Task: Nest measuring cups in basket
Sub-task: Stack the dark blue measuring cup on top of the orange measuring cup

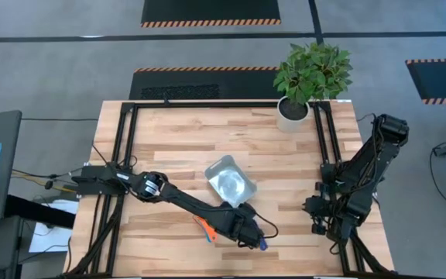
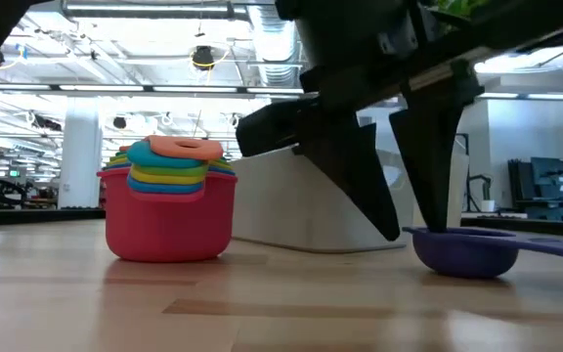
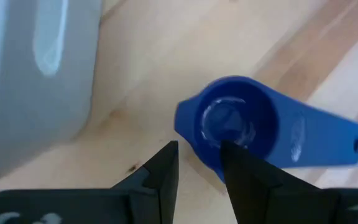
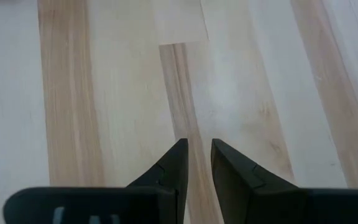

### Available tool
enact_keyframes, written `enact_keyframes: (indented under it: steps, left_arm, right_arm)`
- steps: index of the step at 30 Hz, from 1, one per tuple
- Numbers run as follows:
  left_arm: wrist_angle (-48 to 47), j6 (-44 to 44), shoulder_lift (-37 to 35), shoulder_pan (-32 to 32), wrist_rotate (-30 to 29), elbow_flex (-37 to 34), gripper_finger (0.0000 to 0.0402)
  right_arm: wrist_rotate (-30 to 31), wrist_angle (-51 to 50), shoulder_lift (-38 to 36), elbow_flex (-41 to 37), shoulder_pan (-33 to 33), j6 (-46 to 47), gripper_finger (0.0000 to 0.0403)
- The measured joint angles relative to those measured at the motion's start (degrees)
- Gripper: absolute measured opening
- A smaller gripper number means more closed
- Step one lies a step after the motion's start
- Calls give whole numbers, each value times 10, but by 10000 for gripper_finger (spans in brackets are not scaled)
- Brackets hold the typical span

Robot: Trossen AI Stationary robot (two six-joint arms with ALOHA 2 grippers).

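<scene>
The dark blue measuring cup [image 3: 253, 124] sits upright on the table, its flat handle [image 3: 328, 140] pointing away from the basket. My left gripper [image 3: 199, 149] is open and comes down over it, near the table's near edge [image 1: 255, 239]. The other cups are nested in the red cup [image 2: 169, 210], orange on top, standing on the table beside the basket. The silvery basket [image 1: 229, 182] holds no cup. My right gripper [image 4: 197, 148] waits over bare wood at the table's right, fingers narrowly apart. My left gripper comes from above, pointing down, astride the dark blue cup's wall [image 3: 194, 140] on the side away from the handle. One finger [image 2: 438, 196] reaches into the bowl and the other [image 2: 369, 196] stands outside. Whether either touches the cup, I cannot tell. The cup rests on the table.
A white plant pot [image 1: 293, 112] stands at the table's far right corner. The basket's wall [image 3: 30, 74] is close beside my left gripper. Black frame rails run along the table's left and right sides. Bare wood lies between the basket and my right arm.
</scene>
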Motion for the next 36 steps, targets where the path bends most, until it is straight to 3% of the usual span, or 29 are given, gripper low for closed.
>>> enact_keyframes:
  steps: [10,19,28,36]
  left_arm:
    - [2,32,0,1,-9,0,98]
    - [2,79,0,4,-9,0,7]
    - [-5,117,0,5,-40,6,1]
    - [-39,155,0,-2,-95,67,0]
  right_arm:
    - [0,0,0,0,0,-2,93]
    - [0,-1,0,0,0,-11,93]
    - [2,1,0,0,0,-11,93]
    - [32,25,0,0,0,-11,93]
